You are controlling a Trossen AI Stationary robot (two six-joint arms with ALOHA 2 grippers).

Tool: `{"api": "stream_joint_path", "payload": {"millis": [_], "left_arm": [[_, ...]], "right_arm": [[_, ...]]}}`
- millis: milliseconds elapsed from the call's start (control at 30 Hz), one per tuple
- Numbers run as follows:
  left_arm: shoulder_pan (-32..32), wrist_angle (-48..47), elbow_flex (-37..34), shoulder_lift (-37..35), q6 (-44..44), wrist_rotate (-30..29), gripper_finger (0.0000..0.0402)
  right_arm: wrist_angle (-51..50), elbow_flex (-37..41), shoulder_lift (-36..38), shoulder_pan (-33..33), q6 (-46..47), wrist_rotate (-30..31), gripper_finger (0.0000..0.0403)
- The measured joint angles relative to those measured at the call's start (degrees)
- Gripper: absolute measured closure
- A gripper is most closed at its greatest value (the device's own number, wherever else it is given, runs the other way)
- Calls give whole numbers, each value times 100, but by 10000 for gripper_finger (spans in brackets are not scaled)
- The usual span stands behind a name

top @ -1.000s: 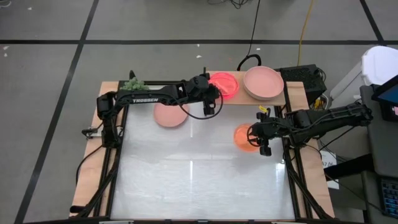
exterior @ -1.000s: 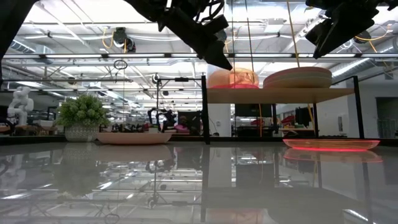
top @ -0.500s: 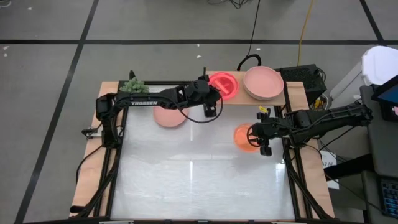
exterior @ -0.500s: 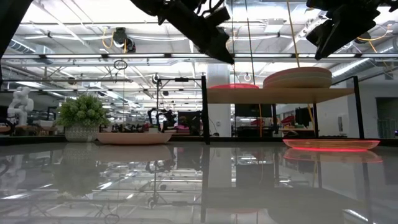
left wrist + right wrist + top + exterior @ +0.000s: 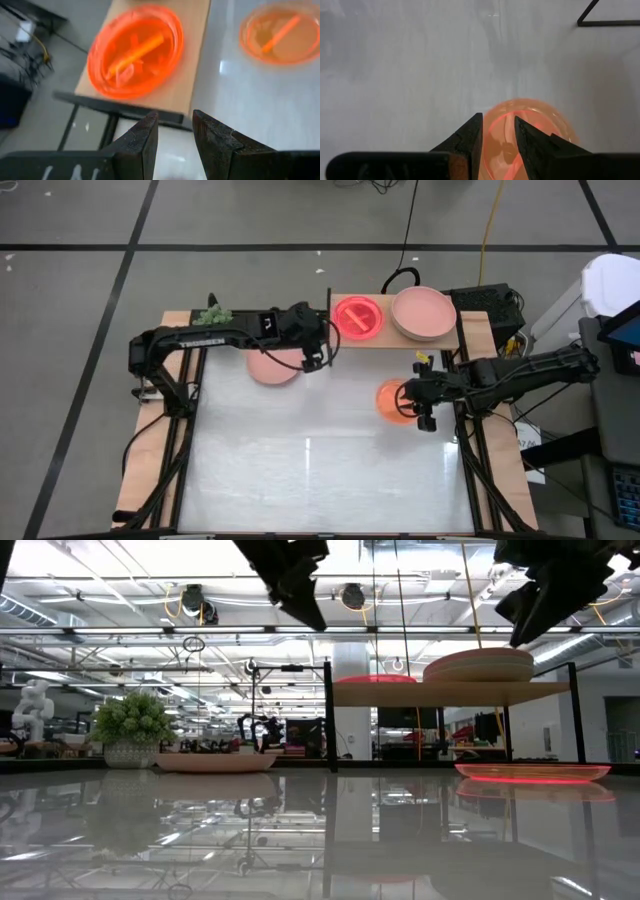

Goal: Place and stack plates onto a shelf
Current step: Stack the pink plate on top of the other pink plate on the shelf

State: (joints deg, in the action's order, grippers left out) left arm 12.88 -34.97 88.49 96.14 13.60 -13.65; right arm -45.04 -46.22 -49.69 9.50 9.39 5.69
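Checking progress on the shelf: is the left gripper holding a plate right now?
No. In the left wrist view the left gripper has nothing between its fingers, and the neon plate lies flat on the shelf ahead of it.

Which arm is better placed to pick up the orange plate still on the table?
Right. The right gripper hangs over the orange plate; the left gripper is by the shelf, empty.

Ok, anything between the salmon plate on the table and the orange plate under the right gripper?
No. In the high view, only bare white tabletop separates the salmon plate from the orange plate beneath the right gripper.
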Motion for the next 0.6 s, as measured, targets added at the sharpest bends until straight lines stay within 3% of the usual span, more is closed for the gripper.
{"api": "stream_joint_path", "payload": {"millis": [167, 333, 600], "left_arm": [[112, -205, -204, 5, -259, 10, 272], [158, 282, -1193, -105, -573, 7, 272], [78, 923, -2708, -638, -1273, -590, 272]], "right_arm": [[47, 23, 0, 0, 0, 2, 307], [48, 23, 0, 0, 42, 0, 307], [-19, 22, 68, 0, -69, 2, 307]]}}
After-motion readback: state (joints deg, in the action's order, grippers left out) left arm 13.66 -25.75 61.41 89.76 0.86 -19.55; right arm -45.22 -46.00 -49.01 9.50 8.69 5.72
